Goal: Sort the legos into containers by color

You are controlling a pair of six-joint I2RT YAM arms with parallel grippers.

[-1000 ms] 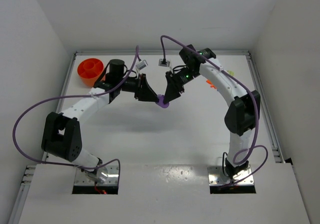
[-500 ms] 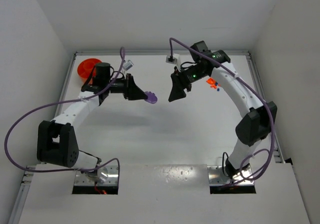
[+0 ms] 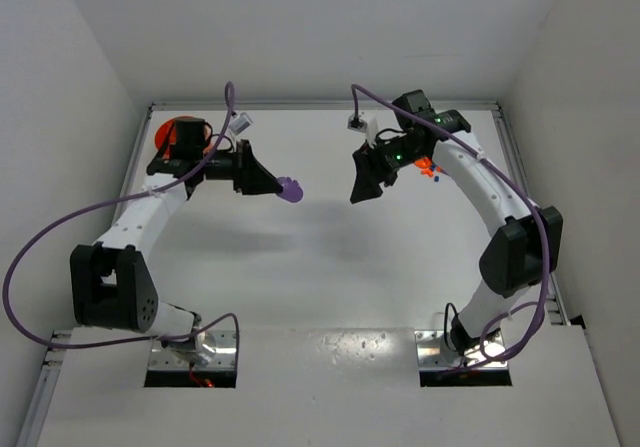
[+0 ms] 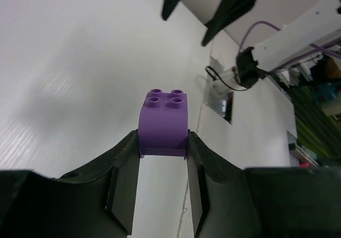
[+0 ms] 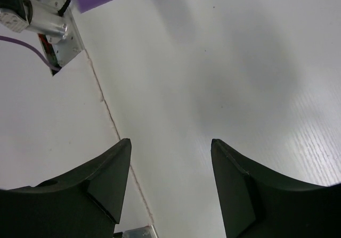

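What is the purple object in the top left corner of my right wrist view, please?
Observer: A purple brick with four studs, clamped between the left gripper's fingers.
Operator: Thanks. Where is the container?
Observer: An orange bowl sits at the table's far left corner, partly hidden behind the left arm.
Operator: Are any bricks near my side?
Observer: Yes, small orange and blue bricks lie on the table just right of the right gripper.

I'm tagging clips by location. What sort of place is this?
Likely a robotics lab cell: two robot arms bolted to a white table, white walls around it, a purple toy brick in the left tool.
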